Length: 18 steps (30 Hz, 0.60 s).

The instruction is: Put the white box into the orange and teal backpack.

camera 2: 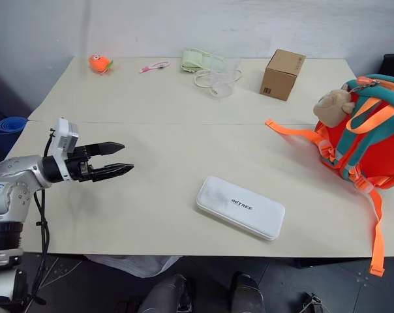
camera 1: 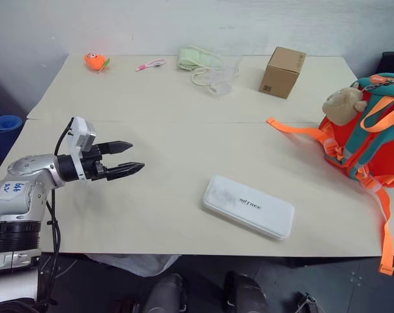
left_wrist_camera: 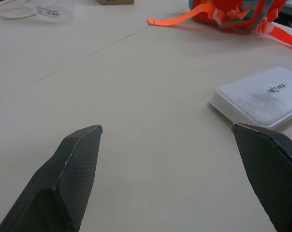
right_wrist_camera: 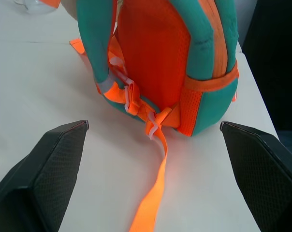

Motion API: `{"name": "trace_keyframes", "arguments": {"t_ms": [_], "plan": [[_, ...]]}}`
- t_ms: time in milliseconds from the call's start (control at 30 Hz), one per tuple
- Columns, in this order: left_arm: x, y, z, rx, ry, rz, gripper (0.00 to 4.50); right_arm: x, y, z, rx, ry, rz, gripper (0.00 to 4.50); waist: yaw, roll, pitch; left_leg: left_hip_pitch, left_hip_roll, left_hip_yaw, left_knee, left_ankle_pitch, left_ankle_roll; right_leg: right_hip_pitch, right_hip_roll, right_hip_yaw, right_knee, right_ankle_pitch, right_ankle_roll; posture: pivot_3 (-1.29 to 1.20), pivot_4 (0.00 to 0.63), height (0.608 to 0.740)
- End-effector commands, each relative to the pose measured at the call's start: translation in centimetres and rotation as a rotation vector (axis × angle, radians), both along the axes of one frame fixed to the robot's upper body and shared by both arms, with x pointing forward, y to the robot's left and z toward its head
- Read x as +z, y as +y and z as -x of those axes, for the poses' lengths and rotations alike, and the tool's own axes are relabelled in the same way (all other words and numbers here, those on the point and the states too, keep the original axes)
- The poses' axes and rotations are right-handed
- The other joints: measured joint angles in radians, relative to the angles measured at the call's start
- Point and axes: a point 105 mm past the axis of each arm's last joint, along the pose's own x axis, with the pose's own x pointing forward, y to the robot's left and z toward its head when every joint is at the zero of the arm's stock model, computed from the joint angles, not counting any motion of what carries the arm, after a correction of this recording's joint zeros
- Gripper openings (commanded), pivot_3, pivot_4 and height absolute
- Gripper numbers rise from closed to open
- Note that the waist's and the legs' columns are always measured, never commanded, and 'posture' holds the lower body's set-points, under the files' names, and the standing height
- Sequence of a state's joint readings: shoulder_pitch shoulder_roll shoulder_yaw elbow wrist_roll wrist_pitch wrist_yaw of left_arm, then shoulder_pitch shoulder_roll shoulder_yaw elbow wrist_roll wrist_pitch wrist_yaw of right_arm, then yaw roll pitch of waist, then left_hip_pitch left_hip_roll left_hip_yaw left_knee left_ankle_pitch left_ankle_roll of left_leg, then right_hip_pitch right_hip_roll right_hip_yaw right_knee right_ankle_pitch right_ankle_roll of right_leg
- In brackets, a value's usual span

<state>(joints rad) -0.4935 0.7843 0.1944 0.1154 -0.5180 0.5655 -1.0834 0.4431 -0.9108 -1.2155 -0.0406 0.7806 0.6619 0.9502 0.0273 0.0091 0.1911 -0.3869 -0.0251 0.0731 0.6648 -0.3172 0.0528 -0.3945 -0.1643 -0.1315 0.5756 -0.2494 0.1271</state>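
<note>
Lying flat near the table's (camera 1: 151, 98) front edge, lower centre of the head view, the white box (camera 1: 248, 207) sits well right of the left gripper (camera 1: 126, 158), whose jaws stand wide and empty, tips aimed toward it. Backpack (camera 1: 366, 140) stands at the right edge. Right gripper (right_wrist_camera: 153, 128), jaws spread wide and empty, faces the backpack's straps.

Two cream rectangular tables (camera 1: 184, 98) are set edge to edge against a plain white wall (camera 1: 184, 23); grey floor (camera 2: 353, 287) is seen below.
</note>
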Motion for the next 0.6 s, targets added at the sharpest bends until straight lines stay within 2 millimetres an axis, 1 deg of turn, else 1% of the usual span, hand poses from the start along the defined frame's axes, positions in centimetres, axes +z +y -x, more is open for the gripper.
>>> {"name": "trace_keyframes", "arguments": {"t_ms": [33,467,533,600], "plan": [[0.8,-0.6,0.5,-0.031,-0.039,-0.01,4.5,0.2,0.6,-0.3,0.011,-0.014,0.008,4.48,-0.001,0.0,0.0,0.0,0.0,0.0,0.0,0.0,0.0,0.0,0.0,0.0,0.0,0.0,0.0,0.0,0.15,0.74],[1.2,-1.0,0.0,-0.028,-0.046,-0.031,4.5,0.1,0.8,-0.6,-0.024,-0.022,0.023,4.48,0.0,0.0,0.0,0.0,0.0,0.0,0.0,-0.001,-0.001,0.0,0.004,0.0,0.001,0.0,0.0,0.0,0.15,0.74],[1.3,-1.3,-0.3,-0.029,-0.046,-0.029,4.5,0.0,1.2,-1.0,-0.016,-0.02,0.042,4.48,0.0,0.0,0.0,0.0,0.0,0.0,0.0,-0.001,-0.001,0.0,0.004,0.0,0.001,0.0,0.0,0.0,0.15,0.74],[1.2,-1.9,-0.7,-0.048,-0.053,-0.039,4.5,0.2,2.2,-1.6,0.025,-0.022,0.046,4.48,0.0,0.0,0.0,0.0,0.0,0.0,0.0,-0.001,-0.001,0.0,0.005,0.0,0.001,0.0,0.0,0.0,0.15,0.74]]}}
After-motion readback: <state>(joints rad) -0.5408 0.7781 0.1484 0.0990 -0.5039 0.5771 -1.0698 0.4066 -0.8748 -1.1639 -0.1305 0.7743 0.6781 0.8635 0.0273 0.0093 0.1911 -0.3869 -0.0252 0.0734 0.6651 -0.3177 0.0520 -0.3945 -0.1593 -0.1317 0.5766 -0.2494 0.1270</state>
